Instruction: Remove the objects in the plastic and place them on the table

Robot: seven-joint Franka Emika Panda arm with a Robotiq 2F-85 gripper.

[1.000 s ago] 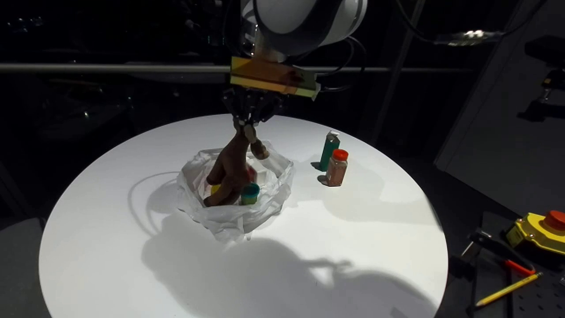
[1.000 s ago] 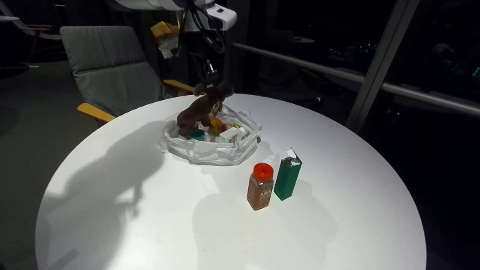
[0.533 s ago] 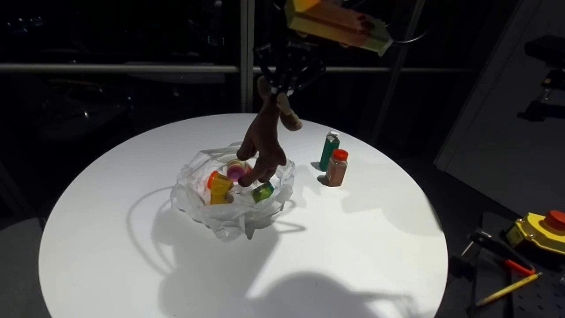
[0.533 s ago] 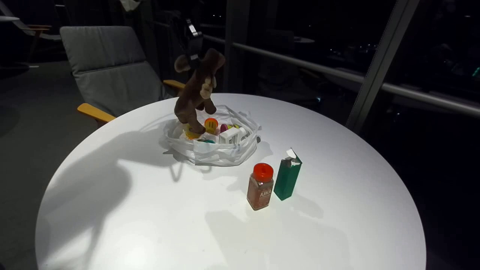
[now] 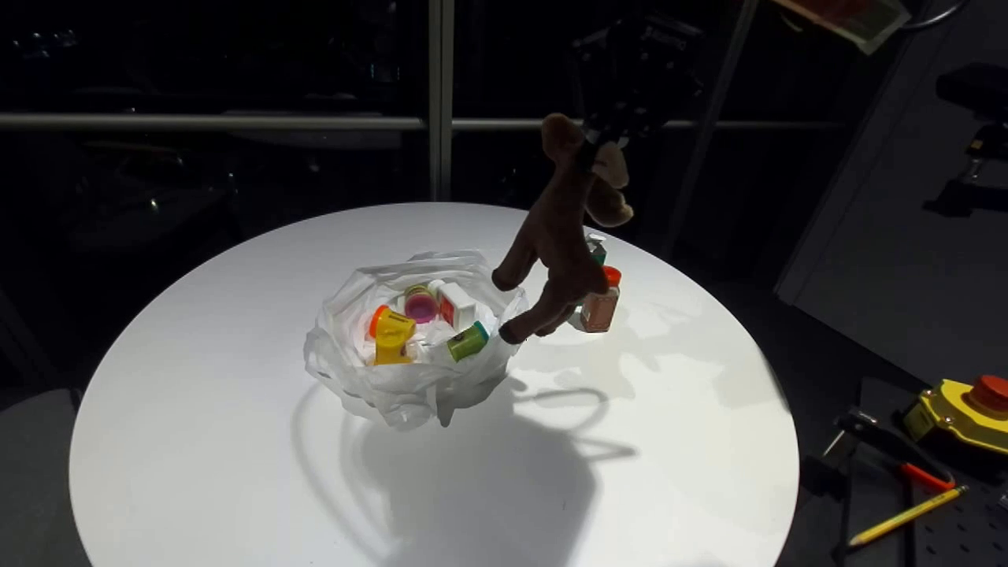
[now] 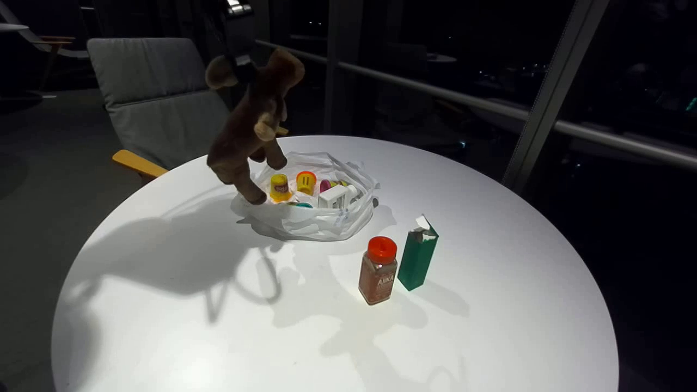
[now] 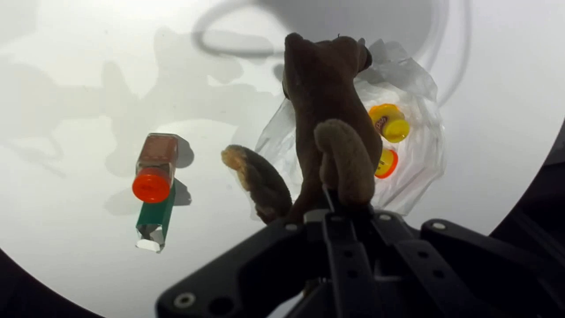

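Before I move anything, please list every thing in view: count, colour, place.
Table: one, white, centre
Plastic: one, whitish, on table
Tubs: four (two yellow, one green, one purple-lidded), inside plastic
Container: one, white with red, inside plastic
Plush animal: one, brown, midair
Jar: one, red-capped, on table
Carton: one, green, beside jar
Chair: at least one, grey, by table
Button box: one, yellow with red, beside table
Pencil: one, yellow, near button box
Beyond these: too dark
Gripper: one, black, holding plush animal
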